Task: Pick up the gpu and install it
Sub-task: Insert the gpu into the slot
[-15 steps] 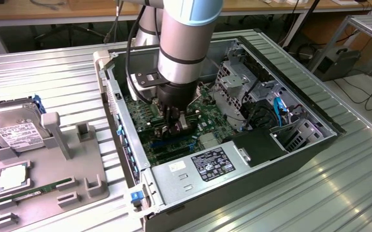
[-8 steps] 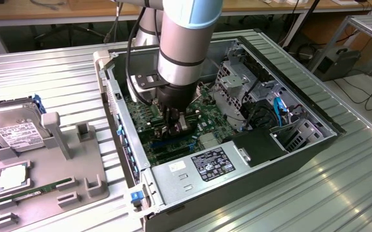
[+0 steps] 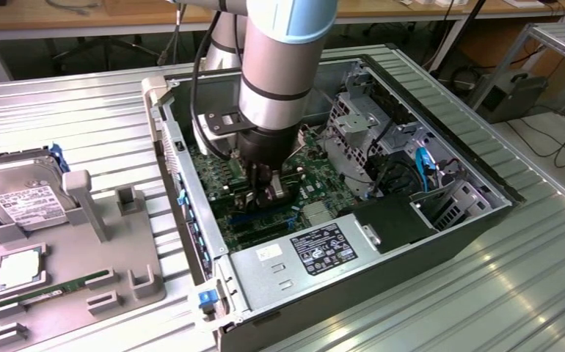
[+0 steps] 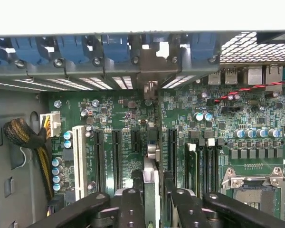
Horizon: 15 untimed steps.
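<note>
- Here the end effector (image 4: 152, 199) is clamped on the gpu (image 4: 151, 156), held edge-on.
- It hangs inside the open computer case (image 3: 458, 227), just above the green motherboard (image 4: 228, 123).

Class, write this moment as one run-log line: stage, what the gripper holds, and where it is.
stage: installing | gripper: shut on gpu | place: inside open computer case, above motherboard slots | gpu: edge-on, bracket toward rear wall | seated: cannot tell

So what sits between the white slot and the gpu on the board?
Wrist view: two long black slots and one short slot lie between the white slot and the gpu.
</note>
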Each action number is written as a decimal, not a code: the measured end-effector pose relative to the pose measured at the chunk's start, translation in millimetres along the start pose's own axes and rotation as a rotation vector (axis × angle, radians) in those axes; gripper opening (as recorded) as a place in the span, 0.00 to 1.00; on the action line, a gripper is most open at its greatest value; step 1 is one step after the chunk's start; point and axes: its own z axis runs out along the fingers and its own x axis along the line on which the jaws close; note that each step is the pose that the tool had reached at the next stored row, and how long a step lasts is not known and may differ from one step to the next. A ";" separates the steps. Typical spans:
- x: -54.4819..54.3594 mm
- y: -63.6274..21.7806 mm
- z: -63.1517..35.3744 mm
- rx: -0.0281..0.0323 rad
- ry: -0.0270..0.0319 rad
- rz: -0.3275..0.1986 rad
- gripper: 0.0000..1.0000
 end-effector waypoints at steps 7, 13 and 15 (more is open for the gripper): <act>-0.2 0.2 -12.8 0.0000 0.0003 0.000 0.40; -0.6 0.5 -32.7 -0.0001 0.0004 0.000 0.40; -0.7 0.6 -37.9 0.0000 0.0003 0.000 0.40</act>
